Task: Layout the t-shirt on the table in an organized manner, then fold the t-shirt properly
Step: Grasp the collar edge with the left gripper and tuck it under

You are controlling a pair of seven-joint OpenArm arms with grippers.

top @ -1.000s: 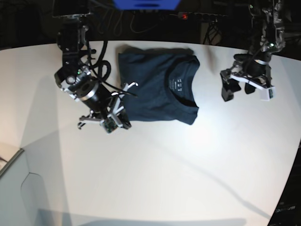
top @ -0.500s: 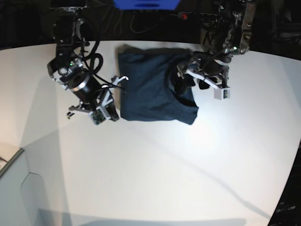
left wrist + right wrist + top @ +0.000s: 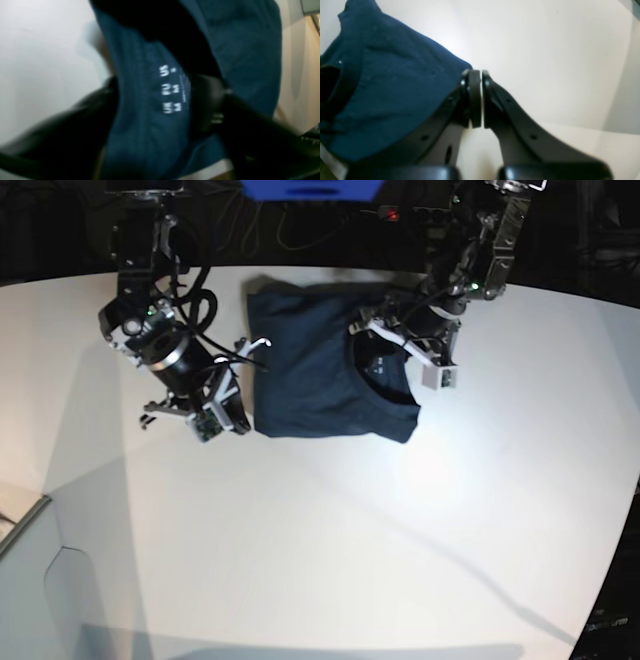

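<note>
One shirt (image 3: 320, 360) on one table (image 3: 330, 530). Left gripper (image 3: 160, 100) straddles the collar, grip unclear. Right gripper (image 3: 477, 100), jaws together, empty, at shirt's left edge.

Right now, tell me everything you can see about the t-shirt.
The t-shirt is dark navy, soft-looking cotton, folded into a compact rectangle lying flat on the white table near its far edge. Its round neckline faces up on the right side in the base view, with small white printed size text inside the collar. The left gripper is at the collar, one finger on each side of the neckline band. The right gripper, shut, sits beside the shirt's opposite edge.
</note>
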